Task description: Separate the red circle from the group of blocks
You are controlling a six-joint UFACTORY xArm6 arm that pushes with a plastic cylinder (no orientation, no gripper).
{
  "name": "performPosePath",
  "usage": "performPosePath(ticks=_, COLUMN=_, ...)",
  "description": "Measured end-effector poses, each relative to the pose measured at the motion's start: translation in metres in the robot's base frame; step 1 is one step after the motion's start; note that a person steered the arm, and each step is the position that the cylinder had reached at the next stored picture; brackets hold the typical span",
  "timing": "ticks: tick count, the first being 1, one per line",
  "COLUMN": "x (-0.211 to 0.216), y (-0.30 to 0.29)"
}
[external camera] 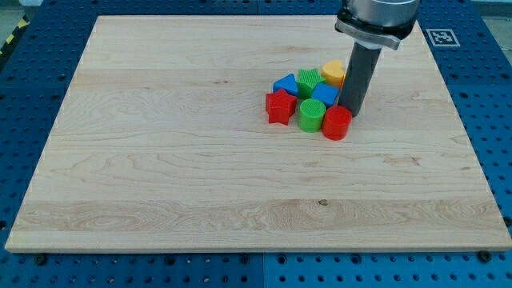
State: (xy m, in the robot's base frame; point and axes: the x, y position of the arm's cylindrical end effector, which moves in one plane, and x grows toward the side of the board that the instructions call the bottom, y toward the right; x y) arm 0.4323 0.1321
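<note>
Our tip [350, 113] sits on the desk [160, 160], touching the red circle [337, 122] just below-left of it; blue block [324, 94] left, yellow block [334, 74] above. No end effector jaws, so nothing clenched. Circle looks light, rigid, slides easily; push its upper flank.

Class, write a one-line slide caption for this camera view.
My tip presses into the block cluster just above the red circle, beside the blue block.

My tip [352, 111] stands just above the circle [337, 122], at the cluster's right.
</note>
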Motion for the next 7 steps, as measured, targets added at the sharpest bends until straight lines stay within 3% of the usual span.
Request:
performPosePath(ticks=2, x=0.084, y=-0.013)
performPosePath(ticks=3, x=0.088, y=-0.013)
performPosePath(ticks=5, x=0.057, y=0.021)
performPosePath(ticks=6, x=0.056, y=-0.017)
performPosePath(ticks=7, x=0.059, y=-0.095)
